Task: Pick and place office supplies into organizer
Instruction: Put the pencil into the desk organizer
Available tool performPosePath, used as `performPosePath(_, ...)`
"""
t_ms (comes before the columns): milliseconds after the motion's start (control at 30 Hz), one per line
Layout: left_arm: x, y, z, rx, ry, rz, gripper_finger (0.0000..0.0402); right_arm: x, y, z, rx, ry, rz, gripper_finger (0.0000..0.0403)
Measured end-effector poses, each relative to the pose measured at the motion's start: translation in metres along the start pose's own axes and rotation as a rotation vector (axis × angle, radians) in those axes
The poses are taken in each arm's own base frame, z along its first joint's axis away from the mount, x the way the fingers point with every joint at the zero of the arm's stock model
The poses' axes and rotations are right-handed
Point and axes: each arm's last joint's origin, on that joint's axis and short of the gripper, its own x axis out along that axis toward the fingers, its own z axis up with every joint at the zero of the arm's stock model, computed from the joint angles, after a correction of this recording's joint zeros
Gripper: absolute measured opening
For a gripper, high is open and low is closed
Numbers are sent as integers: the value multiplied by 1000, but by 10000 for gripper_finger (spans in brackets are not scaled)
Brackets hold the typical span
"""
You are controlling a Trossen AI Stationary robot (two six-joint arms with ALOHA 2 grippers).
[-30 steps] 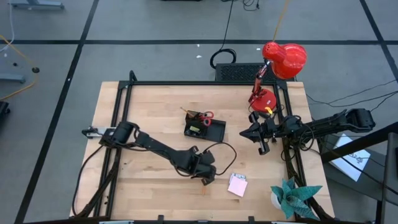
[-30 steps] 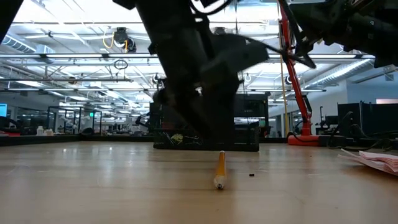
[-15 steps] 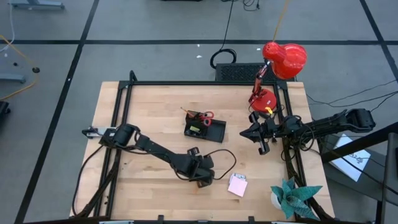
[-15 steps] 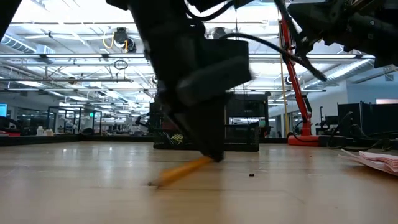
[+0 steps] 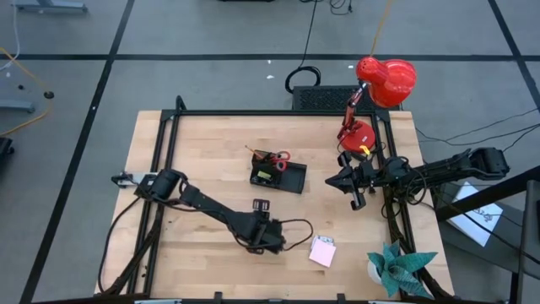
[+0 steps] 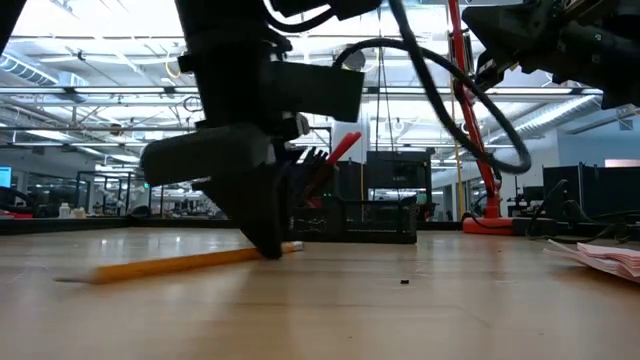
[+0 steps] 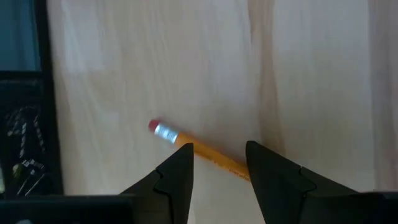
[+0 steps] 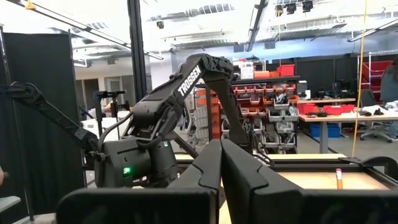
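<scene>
The left tool (image 5: 268, 239) is low over the desk (image 5: 211, 152), toward the near edge and about midway between its left and right edges. In the left wrist view its two dark fingers (image 7: 177, 174) stand spread with a gap between them, one on each side of an orange pencil (image 7: 202, 149) that lies flat on the wood. The pencil's pink eraser and silver ferrule stick out past the fingertips; whether the fingers actually touch the pencil cannot be told. In the low view the pencil (image 6: 180, 264) lies along the desk surface, with one end under the tool's tip

The black organizer (image 5: 277, 175) sits near the middle of the desk, well apart from the left tool, toward the far edge. Red-handled scissors (image 5: 280, 157) and an orange pencil stand in its taller section. A pink sticky-note pad (image 5: 322, 251) lies near the near edge, just to the right of the left tool

The right tool (image 5: 356, 187) waits above the right edge of the desk, its fingers (image 8: 214, 168) pressed together with nothing between them. A red desk lamp (image 5: 380, 84) stands at the far right corner, and a teal paper plant (image 5: 398, 268) at the near right corner
</scene>
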Motion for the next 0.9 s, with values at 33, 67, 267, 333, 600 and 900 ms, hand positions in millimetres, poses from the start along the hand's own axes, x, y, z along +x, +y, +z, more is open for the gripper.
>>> performPosePath(33,-2,1,0,-8,-6,20,158,0,0,0,0,0,0,4)
performPosePath(67,-5,2,0,-14,-13,38,158,0,0,0,0,0,0,4)
performPosePath(267,-35,8,9,-218,-113,6,159,0,0,0,-1,-2,0,4)
performPosePath(333,-50,15,15,-412,-180,-30,159,0,0,0,-1,-3,0,4)
performPosePath(600,-50,31,29,-808,-238,-96,159,0,0,0,6,0,1,4)
performPosePath(900,-38,35,27,-844,-162,-92,159,0,0,0,1,1,3,4)
